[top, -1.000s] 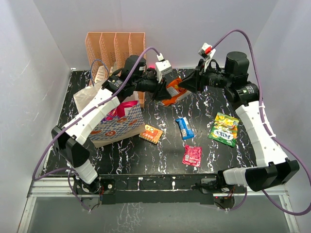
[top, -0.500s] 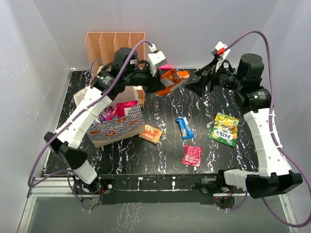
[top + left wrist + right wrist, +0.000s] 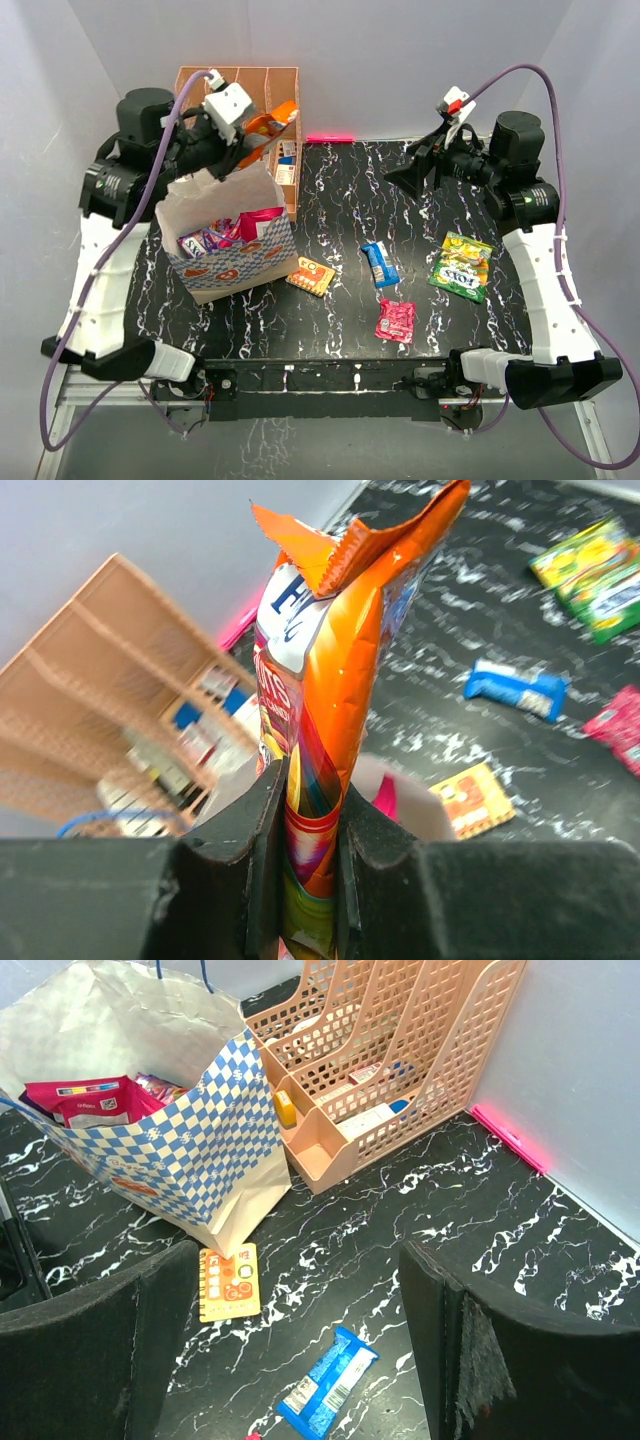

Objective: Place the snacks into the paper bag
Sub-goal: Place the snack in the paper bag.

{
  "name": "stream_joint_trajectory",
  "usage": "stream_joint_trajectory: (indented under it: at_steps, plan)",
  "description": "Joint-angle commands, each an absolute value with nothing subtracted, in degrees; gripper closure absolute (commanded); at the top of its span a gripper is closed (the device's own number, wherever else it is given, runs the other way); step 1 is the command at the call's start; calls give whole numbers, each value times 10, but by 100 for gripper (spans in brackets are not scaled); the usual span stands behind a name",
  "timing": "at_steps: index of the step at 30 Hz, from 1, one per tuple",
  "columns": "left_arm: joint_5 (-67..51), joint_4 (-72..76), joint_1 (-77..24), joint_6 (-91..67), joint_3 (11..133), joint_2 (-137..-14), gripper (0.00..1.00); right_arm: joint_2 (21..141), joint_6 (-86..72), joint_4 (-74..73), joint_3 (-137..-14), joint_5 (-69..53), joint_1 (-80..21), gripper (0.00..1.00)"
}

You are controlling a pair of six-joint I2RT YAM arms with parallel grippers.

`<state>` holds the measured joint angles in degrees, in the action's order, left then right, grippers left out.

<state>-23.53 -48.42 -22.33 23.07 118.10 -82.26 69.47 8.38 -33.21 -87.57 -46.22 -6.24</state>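
**Orange packet poised over the paper bag**

The left gripper (image 3: pixel 305 810) was clenched on one end of the orange packet (image 3: pixel 340 630), whose long axis ran straight out from the jaws. The open mouth of the paper bag (image 3: pixel 235 262) lay just below it, slightly toward the arm bases. The right gripper (image 3: pixel 290 1310) hung released, well apart from the bag, above the tabletop (image 3: pixel 340 300), where the blue bar (image 3: pixel 379 264) and green-yellow packet (image 3: pixel 462 266) lay loose.

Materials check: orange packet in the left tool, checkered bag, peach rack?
Orange packet: looks like glossy foil-plastic film; shiny highlights, crinkled serrated top edge.
Checkered bag: matte paper; creased folds, no glare.
Peach rack: probably moulded plastic; uniform colour, regular perforated grid.
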Motion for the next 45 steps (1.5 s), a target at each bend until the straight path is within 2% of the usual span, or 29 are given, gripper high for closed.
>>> stream_joint_trajectory:
  at_steps: [1, 5, 14, 36, 41, 45]
  plan:
    - [-110, -553, -211, 309, 1188, -766, 100, 694, 88, -323, -880, -451, -60, 16]
    - [-33, -584, -210, 341, 1154, -741, 100, 694, 93, -328, -881, -439, -60, 16]
    - [24, -625, -210, 367, 1067, -743, 100, 688, 102, -332, -869, -416, -60, 16]
    - [-12, -642, -204, 368, 994, -805, 99, 677, 113, -335, -843, -412, -60, 15]
    - [-20, -634, -194, 368, 985, -820, 92, 676, 115, -336, -839, -412, -60, 15]
    - [-17, -628, -188, 367, 977, -831, 79, 675, 117, -337, -837, -410, -59, 15]
